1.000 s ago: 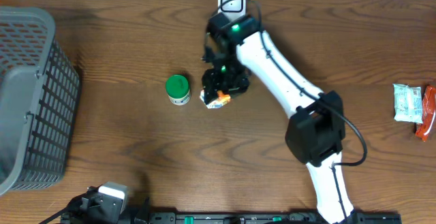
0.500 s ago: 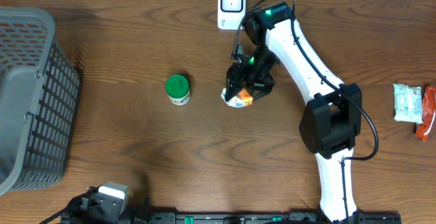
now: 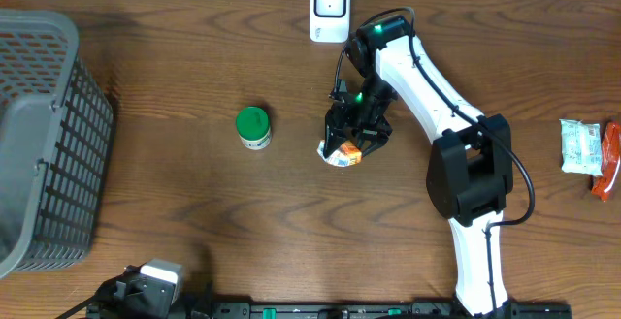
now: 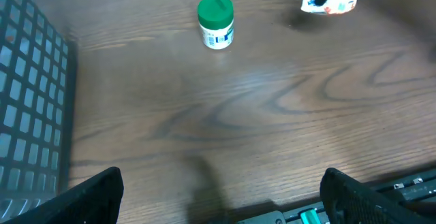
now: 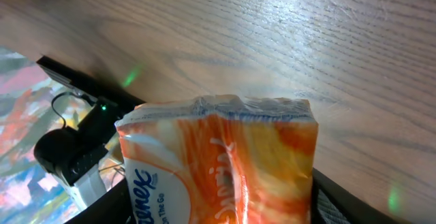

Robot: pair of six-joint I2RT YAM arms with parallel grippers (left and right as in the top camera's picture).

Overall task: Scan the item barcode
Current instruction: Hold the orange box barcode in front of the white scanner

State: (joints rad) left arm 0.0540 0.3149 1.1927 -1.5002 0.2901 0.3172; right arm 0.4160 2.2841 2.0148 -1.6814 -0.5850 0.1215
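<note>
One tissue pack (image 5: 218,159) is pinched in your R gripper (image 3: 352,138), jaws half-shut, near the scanner (image 3: 330,4); next, prob. aim its barcode at it; L gripper (image 4: 221,186) gapes empty.

R pincer (image 3: 343,146) w/ tissue pack (image 3: 341,156) shifted right, away from jar (image 3: 252,127).

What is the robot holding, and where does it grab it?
The right gripper holds the tissue pack, pinched by its two opposite sides. The left gripper is open and holds nothing.
</note>
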